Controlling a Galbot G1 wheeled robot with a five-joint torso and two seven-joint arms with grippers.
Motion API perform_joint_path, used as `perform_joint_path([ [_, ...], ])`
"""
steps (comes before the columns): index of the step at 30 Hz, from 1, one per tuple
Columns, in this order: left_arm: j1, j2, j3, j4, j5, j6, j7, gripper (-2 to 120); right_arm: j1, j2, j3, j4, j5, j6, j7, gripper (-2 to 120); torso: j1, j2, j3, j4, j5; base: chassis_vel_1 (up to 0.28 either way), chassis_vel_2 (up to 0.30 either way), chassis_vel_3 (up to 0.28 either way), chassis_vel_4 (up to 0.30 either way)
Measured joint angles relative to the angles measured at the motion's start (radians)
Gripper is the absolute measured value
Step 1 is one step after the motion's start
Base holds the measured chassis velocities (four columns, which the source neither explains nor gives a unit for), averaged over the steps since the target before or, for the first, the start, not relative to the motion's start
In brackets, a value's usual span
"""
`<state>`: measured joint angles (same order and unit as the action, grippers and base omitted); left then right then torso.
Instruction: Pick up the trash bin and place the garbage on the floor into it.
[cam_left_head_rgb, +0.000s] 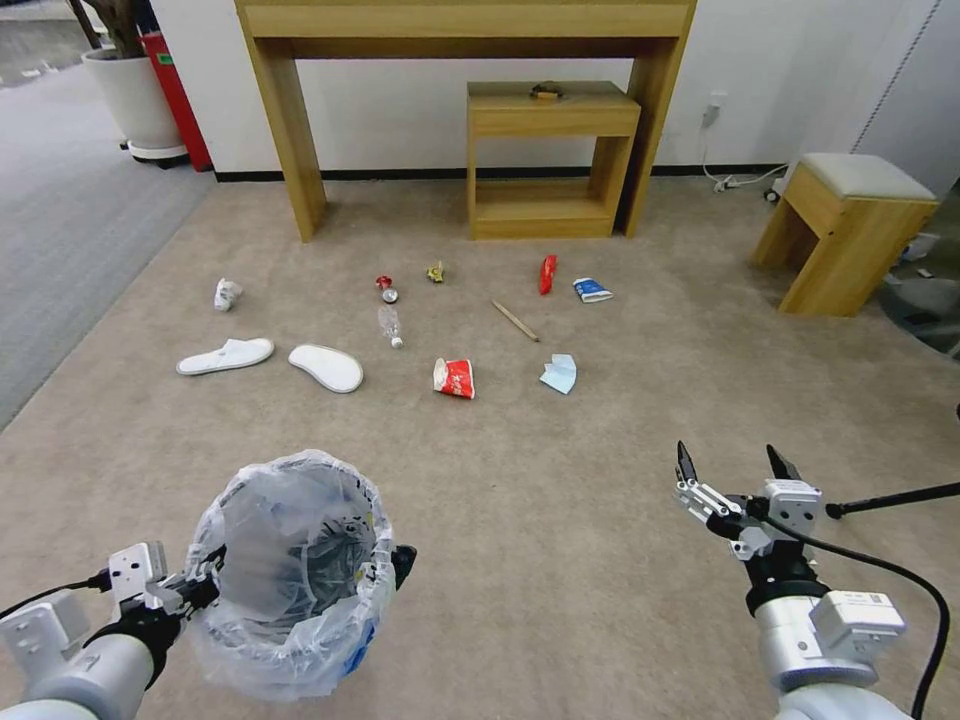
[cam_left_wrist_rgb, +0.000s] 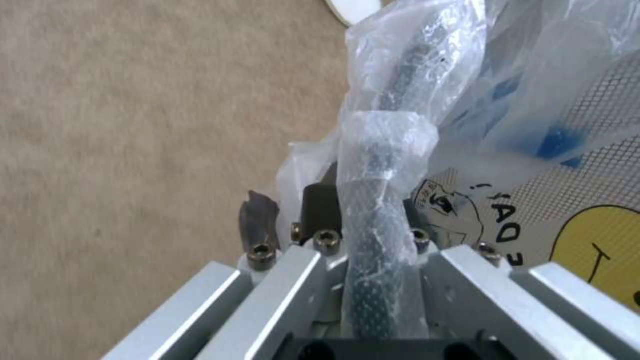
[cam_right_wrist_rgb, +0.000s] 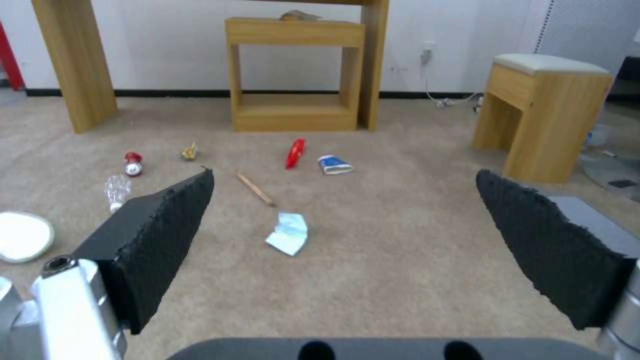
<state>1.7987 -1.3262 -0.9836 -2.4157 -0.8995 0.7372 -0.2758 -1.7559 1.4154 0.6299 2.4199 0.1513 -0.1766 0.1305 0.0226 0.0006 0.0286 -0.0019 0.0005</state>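
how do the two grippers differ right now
The left gripper is shut on the rim of the trash bin, holding it low at the robot's left; the right gripper is open and holds nothing. The left points sideways across the robot toward the bin, while the right points forward toward the garbage, with the light-blue mask between its fingers in the wrist view. Both hover above the floor.

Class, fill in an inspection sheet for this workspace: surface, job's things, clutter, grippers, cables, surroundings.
Surface: beige carpet floor.
Job's things: trash bin held up; garbage on floor: slippers, red-white cup, mask, stick, bottle.
Clutter: small brown object on the small wooden table.
Grippers: left gripper shut on bin rim; right gripper open, empty.
Cables: black cable at right arm; wall cord.
Surroundings: wooden tables, stool.
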Motion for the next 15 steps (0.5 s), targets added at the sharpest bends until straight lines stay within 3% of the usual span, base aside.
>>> perform_joint_path([
  [5, 0.002, 0.001, 0.001, -0.002, 0.007, 0.000, 0.011, 0, -0.002, 0.002, -0.001, -0.004, 0.000, 0.006, 0.002, 100, 0.000, 0.000, 0.000, 0.0001, -0.0006, 0.013, 0.386, -0.014, -0.406],
  [15, 0.015, -0.005, -0.003, -0.002, 0.023, -0.001, 0.040, 0, 0.000, 0.002, -0.005, -0.017, -0.006, 0.012, 0.003, 100, 0.000, 0.000, 0.000, 0.0000, 0.0000, 0.044, 0.480, -0.041, -0.487],
])
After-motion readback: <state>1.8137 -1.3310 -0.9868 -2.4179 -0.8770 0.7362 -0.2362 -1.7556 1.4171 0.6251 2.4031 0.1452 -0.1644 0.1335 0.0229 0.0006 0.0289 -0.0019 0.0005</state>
